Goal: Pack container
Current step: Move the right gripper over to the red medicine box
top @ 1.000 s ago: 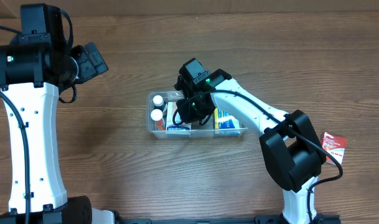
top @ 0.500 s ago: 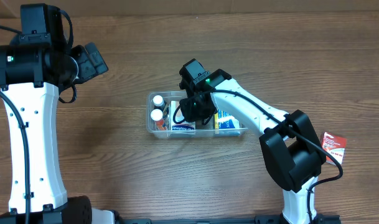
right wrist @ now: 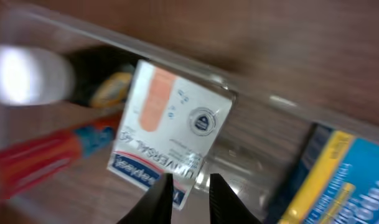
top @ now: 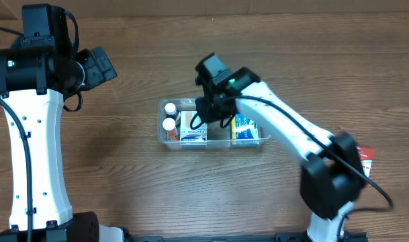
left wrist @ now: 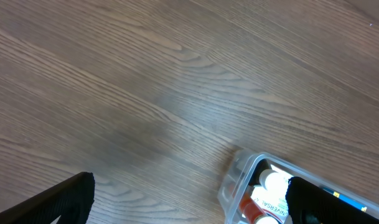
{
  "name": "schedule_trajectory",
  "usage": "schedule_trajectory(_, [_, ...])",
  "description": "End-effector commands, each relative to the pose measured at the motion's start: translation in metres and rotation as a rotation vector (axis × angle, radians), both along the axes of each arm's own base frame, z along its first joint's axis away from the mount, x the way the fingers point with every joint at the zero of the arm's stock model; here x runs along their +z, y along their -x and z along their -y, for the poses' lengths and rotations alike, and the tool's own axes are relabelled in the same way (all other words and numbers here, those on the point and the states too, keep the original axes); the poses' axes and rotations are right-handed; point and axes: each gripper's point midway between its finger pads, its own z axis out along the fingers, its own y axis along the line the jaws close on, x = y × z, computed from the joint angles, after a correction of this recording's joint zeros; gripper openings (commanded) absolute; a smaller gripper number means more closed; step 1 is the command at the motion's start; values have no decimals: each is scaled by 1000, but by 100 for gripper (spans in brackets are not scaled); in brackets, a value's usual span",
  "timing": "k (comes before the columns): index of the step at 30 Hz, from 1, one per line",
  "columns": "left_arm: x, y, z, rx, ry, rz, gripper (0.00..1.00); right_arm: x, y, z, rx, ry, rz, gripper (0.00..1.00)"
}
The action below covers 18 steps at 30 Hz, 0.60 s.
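container [top: 217, 144] with bottles [top: 170, 107], boxes [top: 193, 129]

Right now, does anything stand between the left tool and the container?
Nothing visible does. Only bare wooden table lies between the left tool and the container. The right tool hangs over the container's middle, not on that path.

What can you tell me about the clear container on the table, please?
The container is a shallow, clear plastic tub with rounded corners and a rim, sitting flat on the wooden table. It holds two white-capped bottles at its left end, a white box mid-way and a blue-and-yellow box at right. The right gripper hangs over its middle.
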Motion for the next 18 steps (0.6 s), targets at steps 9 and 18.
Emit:
schedule_trajectory(9, [10,0,1,-20,-8,29,100,154,-32,208,-618,-45,272,85])
schedule_trajectory(18, [10,0,1,-20,-8,31,100,124,18,369,-955,127,111,100])
